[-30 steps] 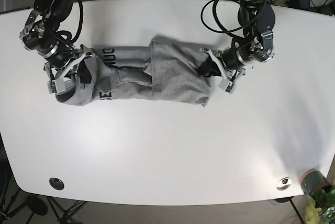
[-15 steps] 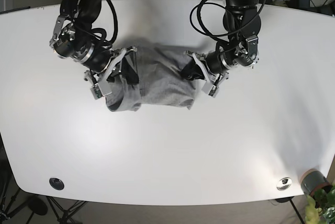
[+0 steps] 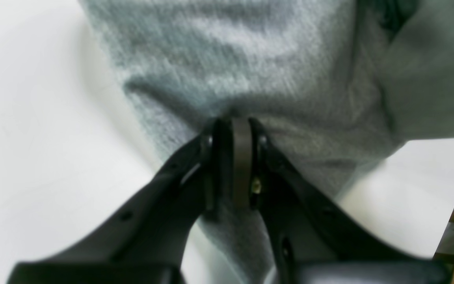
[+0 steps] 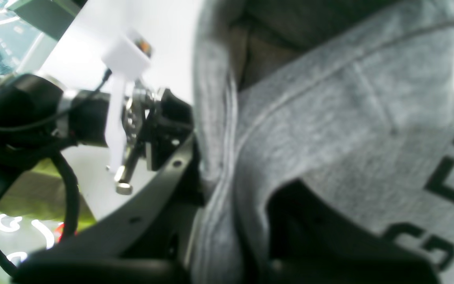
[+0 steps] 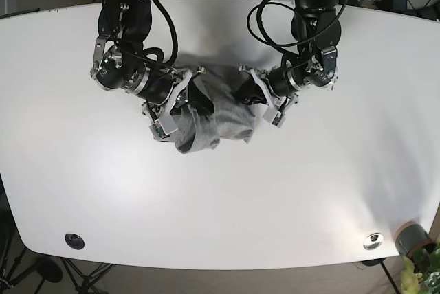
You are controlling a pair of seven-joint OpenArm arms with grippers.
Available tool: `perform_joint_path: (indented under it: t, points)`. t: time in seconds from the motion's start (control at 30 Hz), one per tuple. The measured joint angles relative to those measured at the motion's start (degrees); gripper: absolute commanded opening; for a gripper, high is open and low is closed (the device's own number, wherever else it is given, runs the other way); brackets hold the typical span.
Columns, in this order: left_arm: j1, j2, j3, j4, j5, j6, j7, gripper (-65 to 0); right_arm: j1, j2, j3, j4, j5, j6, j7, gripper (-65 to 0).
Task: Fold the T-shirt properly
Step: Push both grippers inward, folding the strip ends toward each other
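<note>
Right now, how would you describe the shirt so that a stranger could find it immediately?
On the white rectangular table, look at the upper middle, between the two black arms. The bunched grey cotton T-shirt lies there, the only cloth, with black letters printed on it.

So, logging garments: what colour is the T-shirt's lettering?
Black, on the grey T-shirt; right wrist view shows it best.

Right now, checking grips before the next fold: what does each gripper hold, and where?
Both grip the T-shirt: left gripper pinches a bunched fold; right gripper its opposite side.
</note>
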Motion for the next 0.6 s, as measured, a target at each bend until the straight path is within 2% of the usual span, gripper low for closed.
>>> perform_joint_path:
  t: [0.3, 0.37, 0.47, 0.57, 0.6]
  points:
    - [0.0, 0.0, 0.0, 0.0, -0.02, 0.0, 0.02, -60.7, 1.66, 0.15, -0.59, -6.32, -0.7, -0.35, 2.71, -64.5]
    - [0.0, 0.0, 0.0, 0.0, 0.0, 0.0, 0.02, -60.7, 1.92, 0.15, -0.7, -6.91, -0.59, -0.37, 2.84, -55.6]
    - [0.0, 0.0, 0.0, 0.0, 0.0, 0.0, 0.02, -60.7, 2.6, 0.37, -1.99, -8.72, -0.46, -0.63, 2.95, -36.1]
    - [-0.02, 0.0, 0.0, 0.0, -0.02, 0.0, 0.02, -60.7, 2.75, 0.24, -2.4, -9.4, -0.42, -4.13, 2.8, -27.0]
    - [-0.04, 0.0, 0.0, 0.0, -0.02, 0.0, 0.02, -60.7, 2.78, 0.24, -2.43, -9.4, -0.35, -4.96, 3.02, -26.8]
